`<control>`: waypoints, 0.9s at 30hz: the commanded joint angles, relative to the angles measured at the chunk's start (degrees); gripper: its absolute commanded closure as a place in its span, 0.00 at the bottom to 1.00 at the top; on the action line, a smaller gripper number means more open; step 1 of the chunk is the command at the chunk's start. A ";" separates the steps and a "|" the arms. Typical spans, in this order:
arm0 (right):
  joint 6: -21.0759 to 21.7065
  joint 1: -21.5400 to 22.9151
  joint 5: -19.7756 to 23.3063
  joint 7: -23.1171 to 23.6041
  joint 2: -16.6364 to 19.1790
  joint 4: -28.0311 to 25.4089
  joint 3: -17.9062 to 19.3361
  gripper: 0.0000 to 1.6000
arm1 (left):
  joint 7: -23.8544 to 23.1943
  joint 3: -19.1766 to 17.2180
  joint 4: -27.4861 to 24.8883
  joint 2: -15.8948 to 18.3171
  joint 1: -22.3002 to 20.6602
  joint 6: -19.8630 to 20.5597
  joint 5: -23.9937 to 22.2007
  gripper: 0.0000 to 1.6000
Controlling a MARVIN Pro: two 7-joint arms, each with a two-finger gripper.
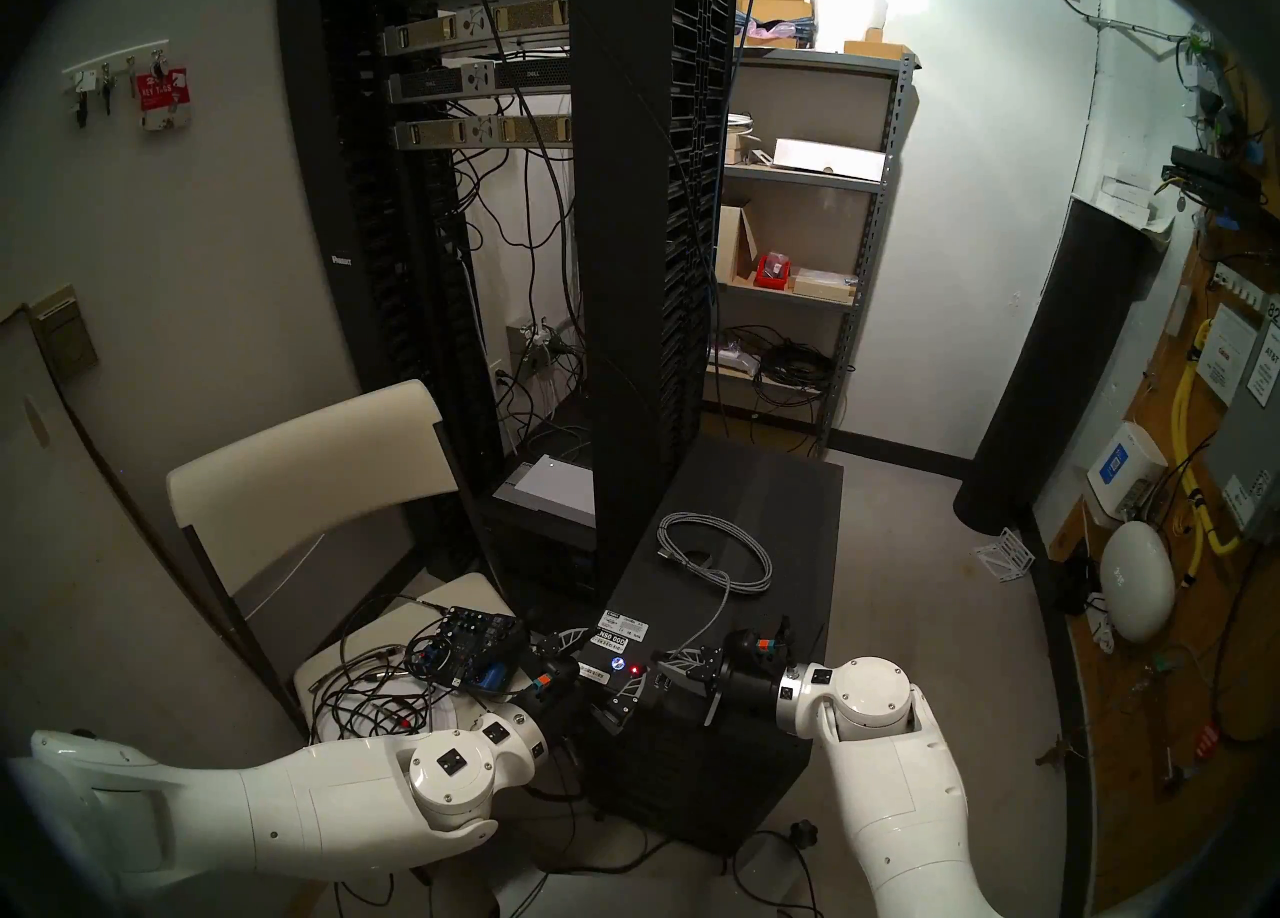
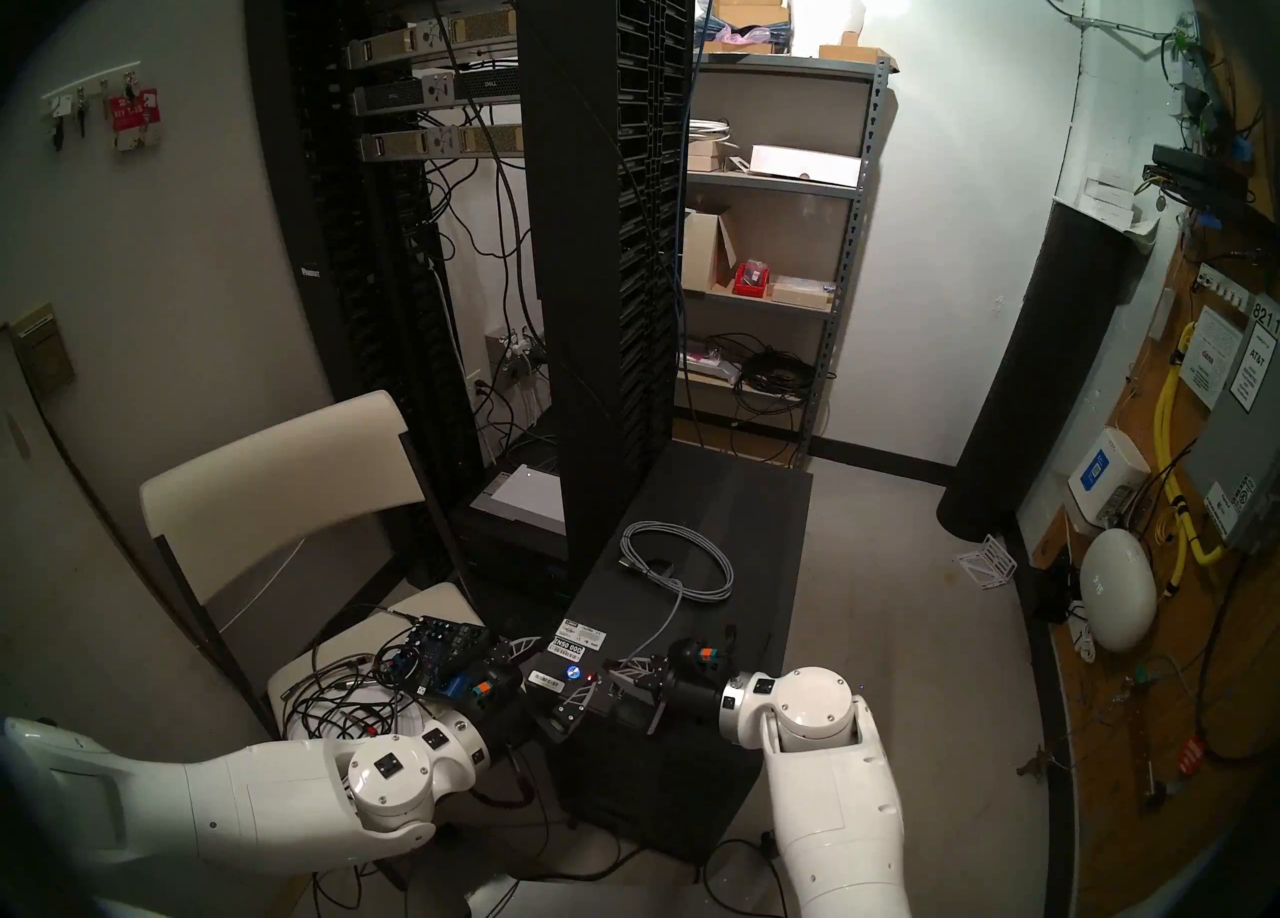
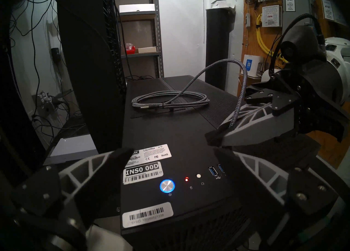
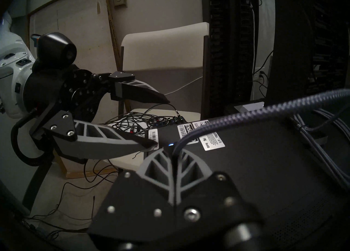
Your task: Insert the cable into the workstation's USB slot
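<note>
The right gripper (image 3: 216, 139) is clamped on the braided USB cable (image 3: 234, 104) just above the workstation's (image 3: 189, 131) blue USB ports (image 3: 213, 170); insertion remains. Left gripper (image 3: 170, 161) spread apart, empty, nearby.

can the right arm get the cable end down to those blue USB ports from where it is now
Probably yes. The right pincer, shut on the cable, hangs just above the blue USB ports on the computer. The open left pincer's finger sits close beside them and may crowd it.

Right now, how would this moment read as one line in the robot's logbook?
right gripper: shut on cable | left gripper: open, hovering | workstation USB slot: empty | plug: hidden
</note>
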 commanded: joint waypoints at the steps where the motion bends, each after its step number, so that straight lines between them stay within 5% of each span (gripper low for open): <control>1: -2.82 -0.35 0.07 -1.89 -0.53 -1.04 -0.88 1.00 | 0.13 -0.33 -0.04 -0.94 -0.52 -0.68 0.44 0.00; 27: -6.74 -0.41 0.66 -3.05 0.01 0.36 -0.86 1.00 | 2.07 -1.59 3.60 -2.00 -1.84 -1.59 1.76 0.00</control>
